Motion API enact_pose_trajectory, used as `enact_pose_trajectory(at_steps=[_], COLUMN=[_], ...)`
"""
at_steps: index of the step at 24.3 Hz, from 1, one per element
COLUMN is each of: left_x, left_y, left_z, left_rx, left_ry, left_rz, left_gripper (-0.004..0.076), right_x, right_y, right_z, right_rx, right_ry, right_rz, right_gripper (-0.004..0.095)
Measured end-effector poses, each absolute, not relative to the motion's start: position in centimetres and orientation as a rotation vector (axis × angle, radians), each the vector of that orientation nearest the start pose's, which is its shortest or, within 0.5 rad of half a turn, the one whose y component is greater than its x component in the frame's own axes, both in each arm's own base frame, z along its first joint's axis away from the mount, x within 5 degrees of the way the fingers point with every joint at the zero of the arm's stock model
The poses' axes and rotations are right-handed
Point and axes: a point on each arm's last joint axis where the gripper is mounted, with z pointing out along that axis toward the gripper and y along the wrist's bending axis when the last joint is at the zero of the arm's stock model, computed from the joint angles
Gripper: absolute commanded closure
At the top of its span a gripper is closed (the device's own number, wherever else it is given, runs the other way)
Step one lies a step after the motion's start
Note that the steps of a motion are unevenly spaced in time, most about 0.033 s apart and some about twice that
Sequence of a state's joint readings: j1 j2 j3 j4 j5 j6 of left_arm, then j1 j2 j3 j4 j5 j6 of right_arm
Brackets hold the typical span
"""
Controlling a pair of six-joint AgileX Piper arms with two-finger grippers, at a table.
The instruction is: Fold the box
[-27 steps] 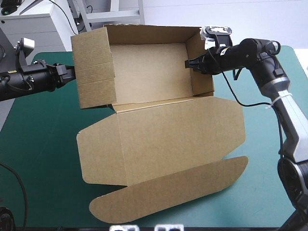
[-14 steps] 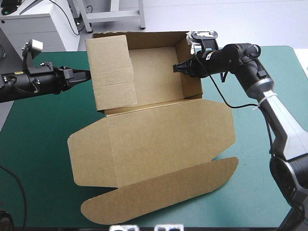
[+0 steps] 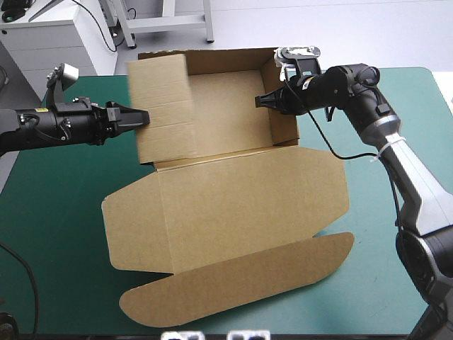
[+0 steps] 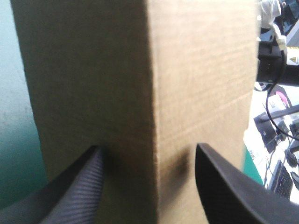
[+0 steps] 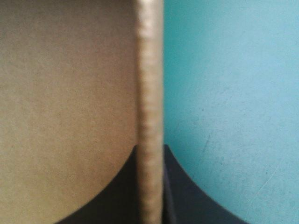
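Pinching right gripper (image 3: 259, 100): clenched on the right wall (image 3: 284, 99) of the box (image 3: 226, 106). It reaches in from the desk's right side, with one black finger on each face of the board.
Right wrist view: the wall's thin edge (image 5: 149, 93) runs straight out between the two fingers (image 5: 121, 200), which are all but closed on it. Brown board lies to one side of the edge and the teal-green desk (image 5: 233, 93) to the other.
Left gripper (image 3: 145, 117): released, coming in from the desk's left side. Its tips are at the outer face of the left wall (image 3: 164, 106).
Left wrist view: the two black fingers (image 4: 84, 186) stand wide apart, with the brown wall just ahead. A crease (image 4: 152, 93) in the board runs in line with the gap between them. I cannot tell whether the tips touch the board.
Box, tray part: sits toward the far side of the desk with its walls raised. The back wall (image 3: 212, 60) is up and the inside floor is in view.
Lid (image 3: 241, 198): flat on the desk toward the near edge and joined to the tray's front edge, with a side flap at each end.
Rounded flap (image 3: 241, 287): flat along the lid's near edge.
Desk (image 3: 56, 212): teal-green cover, with the box spread over its middle.
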State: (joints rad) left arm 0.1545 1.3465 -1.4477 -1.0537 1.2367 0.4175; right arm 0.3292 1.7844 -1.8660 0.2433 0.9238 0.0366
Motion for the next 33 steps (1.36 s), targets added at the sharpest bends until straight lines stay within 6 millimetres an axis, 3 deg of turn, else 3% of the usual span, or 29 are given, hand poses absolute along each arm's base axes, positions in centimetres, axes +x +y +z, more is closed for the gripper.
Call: enact_pose_trajectory(at_steps=[5,13,17,25,29,33], left_x=[26.2,27.1,28.2,29.2,29.5,29.6], left_y=[-5.7,-7.4,-7.7,-7.9,-8.0,-8.1], left_z=[43.6,41.4,40.4,39.0,38.7,38.5], left_rx=[0.267,0.064,-0.002,-0.007,-0.004,-0.008], left_ry=[2.185,2.385,2.414,2.47,2.491,2.5], left_rz=[-1.043,-0.704,-0.657,-0.636,-0.632,-0.647], left_gripper=[0.0283,0.031,0.0391,0.039,0.0344,0.022], right_x=[37.9,37.6,37.5,37.4,37.4,37.4], right_y=[15.3,17.1,17.6,17.8,17.8,17.9], right_z=[39.2,38.4,38.0,37.8,37.7,37.7], right_rx=[-0.289,-0.337,-0.334,-0.347,-0.349,-0.353], right_ry=[2.332,2.348,2.363,2.367,2.372,2.373], right_rz=[0.467,0.376,0.358,0.33,0.325,0.32], right_gripper=[0.0924,0.0924,0.0924,0.0924,0.0924,0.0924])
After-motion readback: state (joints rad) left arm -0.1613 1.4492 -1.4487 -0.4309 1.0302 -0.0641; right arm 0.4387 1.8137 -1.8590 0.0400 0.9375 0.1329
